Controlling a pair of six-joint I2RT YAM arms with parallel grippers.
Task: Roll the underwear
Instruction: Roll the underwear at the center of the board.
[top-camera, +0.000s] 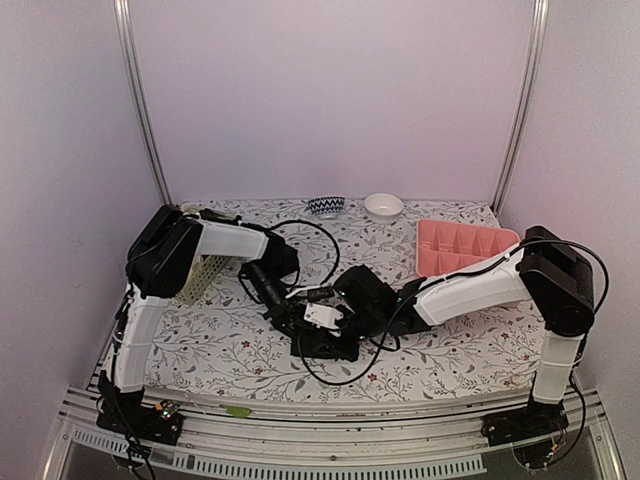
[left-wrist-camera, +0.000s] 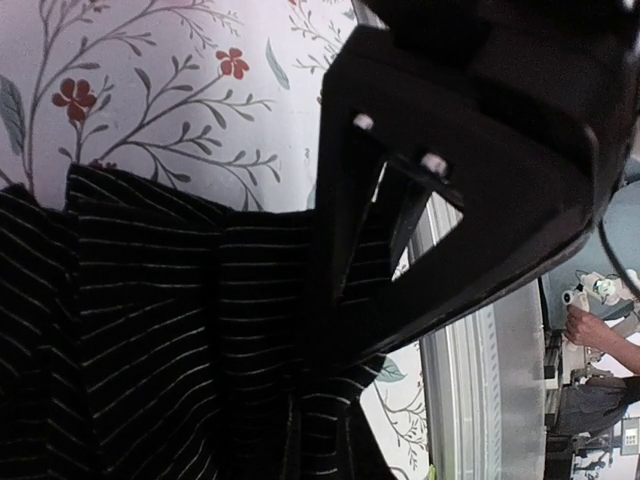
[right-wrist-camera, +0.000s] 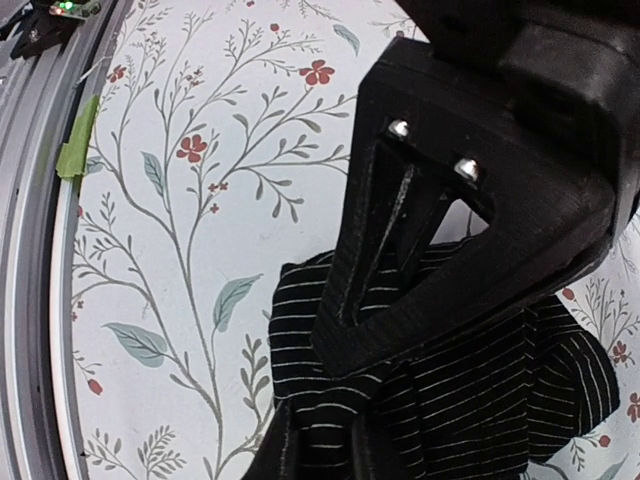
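The black ribbed underwear (top-camera: 330, 345) lies bunched on the flowered tablecloth near the front middle. Both grippers meet over it. My left gripper (top-camera: 303, 322) comes from the left and my right gripper (top-camera: 350, 312) from the right. In the left wrist view the striped black cloth (left-wrist-camera: 150, 330) fills the lower left and gathers into folds at my left gripper (left-wrist-camera: 330, 400), which looks shut on it. In the right wrist view the cloth (right-wrist-camera: 480, 400) is pinched into a bunch at my right gripper (right-wrist-camera: 335, 400), with a free edge toward the table's front. The red-orange underwear is out of view.
A pink divided tray (top-camera: 462, 246) stands at the back right. A pale green perforated basket (top-camera: 205, 277) sits under the left arm. Two small bowls (top-camera: 326, 206) (top-camera: 383, 206) stand at the back edge. Cables loop across the middle. The table's front rail (left-wrist-camera: 480, 380) is close.
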